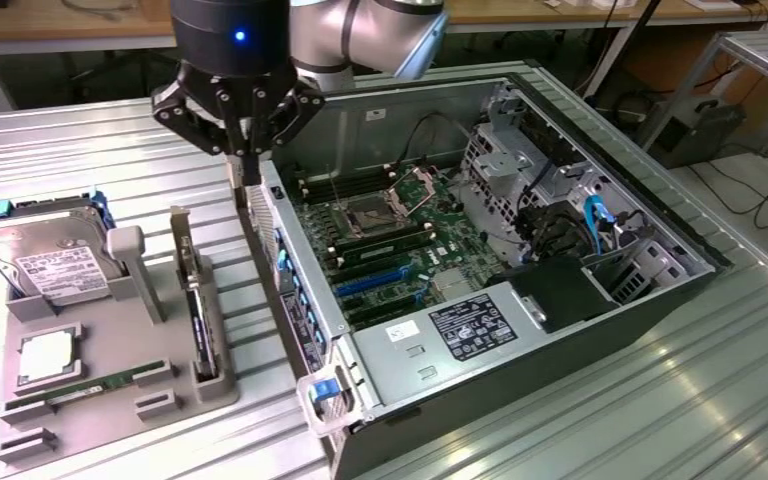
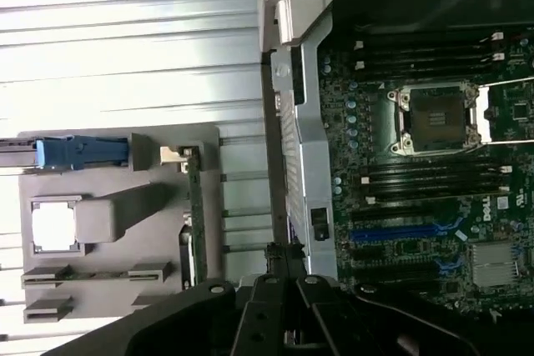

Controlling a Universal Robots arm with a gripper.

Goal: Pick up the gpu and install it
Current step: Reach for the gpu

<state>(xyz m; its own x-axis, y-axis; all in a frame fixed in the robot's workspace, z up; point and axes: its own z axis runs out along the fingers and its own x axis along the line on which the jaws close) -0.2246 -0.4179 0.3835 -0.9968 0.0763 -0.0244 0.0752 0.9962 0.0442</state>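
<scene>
Right, claw [image 1: 241,170] pinched together, empty, hovering by the PC case [image 1: 371,115] wall. The gpu [image 1: 197,315] stands on edge in the grey tray [image 1: 155,348] below the claw, on the tray's side nearest the case, long axis parallel to that wall.

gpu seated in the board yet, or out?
Out. The gpu stands on edge in the grey tray; the blue slots are empty.

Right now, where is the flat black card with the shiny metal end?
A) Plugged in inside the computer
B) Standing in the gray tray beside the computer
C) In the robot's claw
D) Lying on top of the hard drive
B: the card stands on its edge in a slot of the gray tray beside the computer, and the gripper hangs by the computer's wall, apart from it.
</scene>
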